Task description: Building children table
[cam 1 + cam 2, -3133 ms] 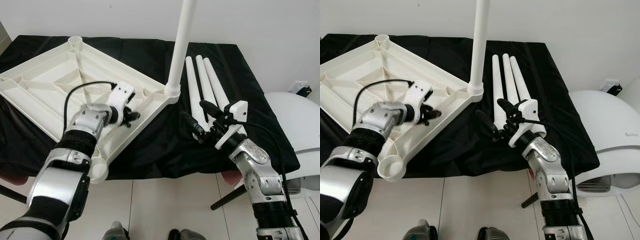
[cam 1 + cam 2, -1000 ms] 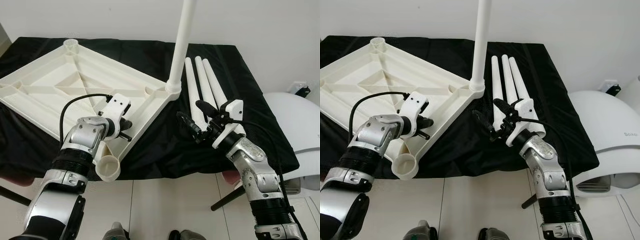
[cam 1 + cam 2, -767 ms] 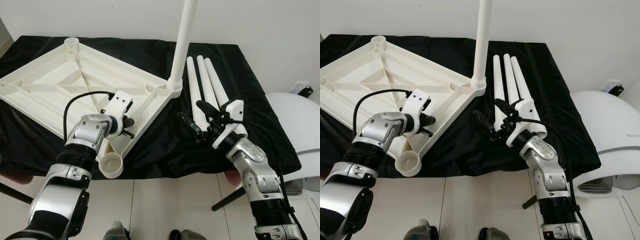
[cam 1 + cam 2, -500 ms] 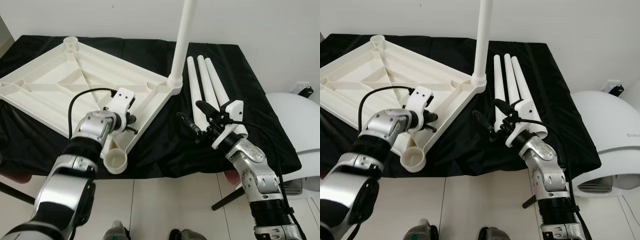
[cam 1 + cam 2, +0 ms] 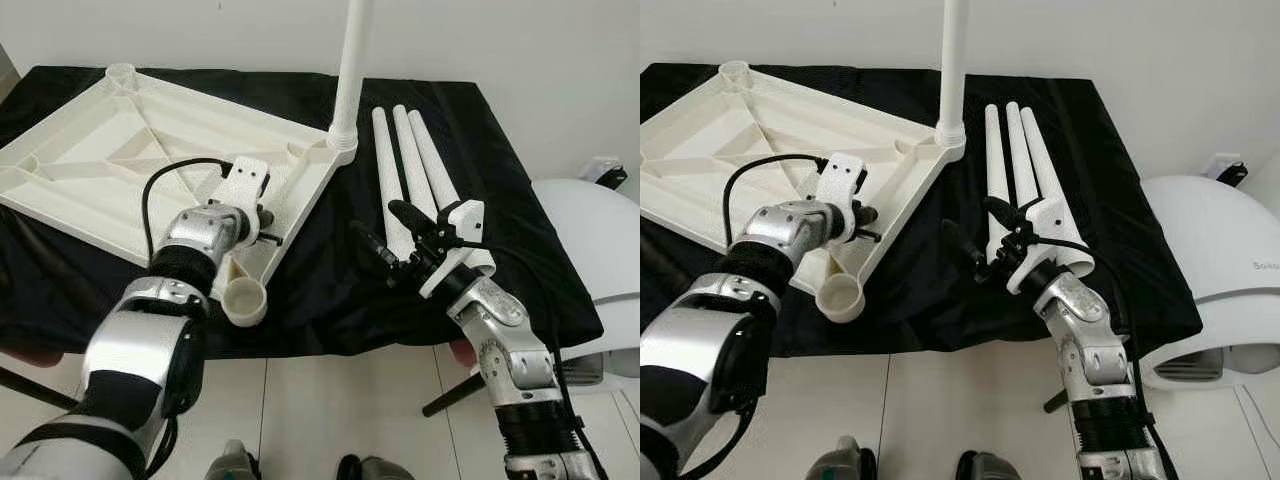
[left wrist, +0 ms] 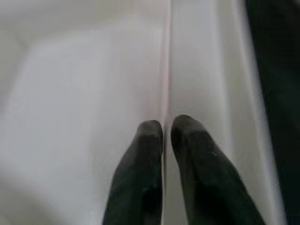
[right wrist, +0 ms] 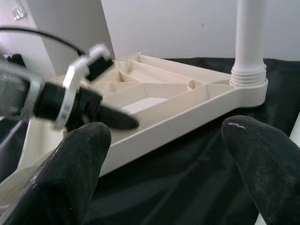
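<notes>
A white tabletop [image 5: 120, 150] is laid upside down on a black cloth [image 5: 320, 270], toward its left side. One leg [image 5: 348, 70] is stood up in the corner socket nearest the cloth's middle. Three loose legs [image 5: 405, 165] are laid side by side on the right part of the cloth. The left gripper [image 5: 262, 225] is pinched shut on a rib inside the tabletop. The right gripper [image 5: 385, 240] is held open above the cloth, just beside the loose legs' near ends.

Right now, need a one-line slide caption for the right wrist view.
Open right gripper faces the upturned tabletop with one leg fitted, while the left gripper pinches its inner rib.
</notes>
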{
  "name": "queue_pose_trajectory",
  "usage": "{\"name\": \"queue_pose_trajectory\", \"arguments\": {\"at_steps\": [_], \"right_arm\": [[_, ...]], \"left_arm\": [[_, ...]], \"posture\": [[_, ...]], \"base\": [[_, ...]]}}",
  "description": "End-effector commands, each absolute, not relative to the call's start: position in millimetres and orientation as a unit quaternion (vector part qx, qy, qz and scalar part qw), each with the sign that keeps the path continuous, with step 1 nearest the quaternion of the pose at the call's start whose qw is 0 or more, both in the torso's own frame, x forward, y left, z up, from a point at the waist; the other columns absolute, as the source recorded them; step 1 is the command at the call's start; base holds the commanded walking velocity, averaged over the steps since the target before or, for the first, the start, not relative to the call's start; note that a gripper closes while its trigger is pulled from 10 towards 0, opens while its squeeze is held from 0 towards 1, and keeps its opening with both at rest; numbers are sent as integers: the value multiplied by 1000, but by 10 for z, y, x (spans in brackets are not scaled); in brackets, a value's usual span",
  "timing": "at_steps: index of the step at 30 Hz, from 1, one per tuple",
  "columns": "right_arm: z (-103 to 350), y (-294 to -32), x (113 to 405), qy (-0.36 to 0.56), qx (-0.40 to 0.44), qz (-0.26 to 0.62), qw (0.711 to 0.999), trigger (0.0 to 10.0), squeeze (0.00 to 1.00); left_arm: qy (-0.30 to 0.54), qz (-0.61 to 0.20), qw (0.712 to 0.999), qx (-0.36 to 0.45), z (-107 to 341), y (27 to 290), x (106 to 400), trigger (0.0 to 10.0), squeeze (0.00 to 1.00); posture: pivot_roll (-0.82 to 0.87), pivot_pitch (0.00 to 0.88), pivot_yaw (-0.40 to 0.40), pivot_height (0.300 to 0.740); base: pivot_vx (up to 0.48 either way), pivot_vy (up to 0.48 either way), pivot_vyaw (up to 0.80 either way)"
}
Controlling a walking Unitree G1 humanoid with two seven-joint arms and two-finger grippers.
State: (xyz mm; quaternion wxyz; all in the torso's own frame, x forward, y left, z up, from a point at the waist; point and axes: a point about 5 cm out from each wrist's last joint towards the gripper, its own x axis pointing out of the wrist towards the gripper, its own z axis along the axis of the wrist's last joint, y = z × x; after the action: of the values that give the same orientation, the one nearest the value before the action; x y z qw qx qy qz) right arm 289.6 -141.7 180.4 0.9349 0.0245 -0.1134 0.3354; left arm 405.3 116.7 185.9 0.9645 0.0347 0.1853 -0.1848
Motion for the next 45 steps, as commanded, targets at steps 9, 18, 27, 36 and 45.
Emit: {"name": "queue_pose_trajectory", "arguments": {"at_steps": [9,18,27,36,45], "right_arm": [[1788,-1377,2896,-110,27,341,933,10000,0],[1786,-1349,2868,-113,29,357,927,10000,0],[1781,-1383,2866,-111,27,355,928,10000,0],[1803,-1346,2890,-113,26,364,924,10000,0],[1804,-1359,2892,-110,23,366,924,10000,0]], "left_arm": [[140,-216,963,81,2072,1042,4045,10000,584],[128,-291,935,157,2084,1387,3809,10000,0],[158,-331,905,215,2015,1815,3486,10000,0],[215,-323,884,261,1765,1954,3238,10000,0],[237,-388,848,273,1634,1712,3000,10000,0]], "posture": [[9,75,6,740],[7,76,7,740],[19,71,4,740],[19,58,-8,740],[18,54,-12,740]], "base": [[0,0,0],[0,0,0],[0,0,0],[0,0,0],[0,0,0]]}}
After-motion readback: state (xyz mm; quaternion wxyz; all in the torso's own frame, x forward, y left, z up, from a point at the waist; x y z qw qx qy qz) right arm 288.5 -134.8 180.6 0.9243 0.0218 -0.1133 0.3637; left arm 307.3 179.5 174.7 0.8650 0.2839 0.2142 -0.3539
